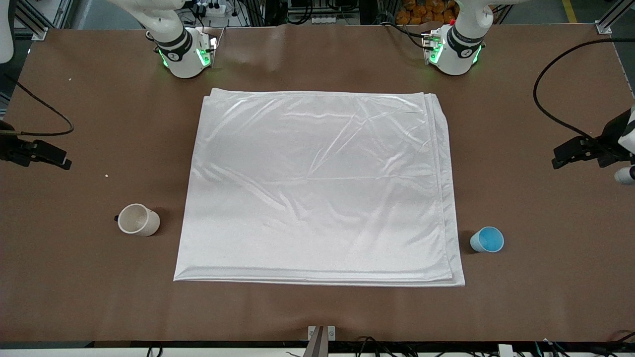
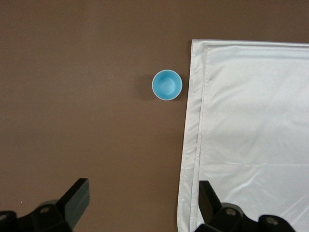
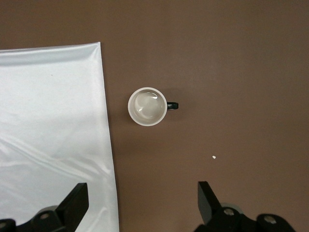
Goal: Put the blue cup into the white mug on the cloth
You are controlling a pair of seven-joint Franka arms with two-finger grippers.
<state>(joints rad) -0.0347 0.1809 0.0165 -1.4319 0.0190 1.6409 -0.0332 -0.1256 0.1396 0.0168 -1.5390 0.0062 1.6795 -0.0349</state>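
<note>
Centrally, the cloth [image 1: 317, 188] is spread flat on the brown table [image 1: 89, 297]. The blue cup [image 1: 487, 240] stands upright on the table just beside the cloth's edge toward the left arm's end; the white mug [image 1: 138, 219] stands upright off the cloth toward the right arm's end. The left gripper [image 2: 142, 198] is held high, fingers spread wide and empty, the cup well apart from them. The right gripper [image 3: 142, 200] is likewise wide and empty, well above the mug.
</note>
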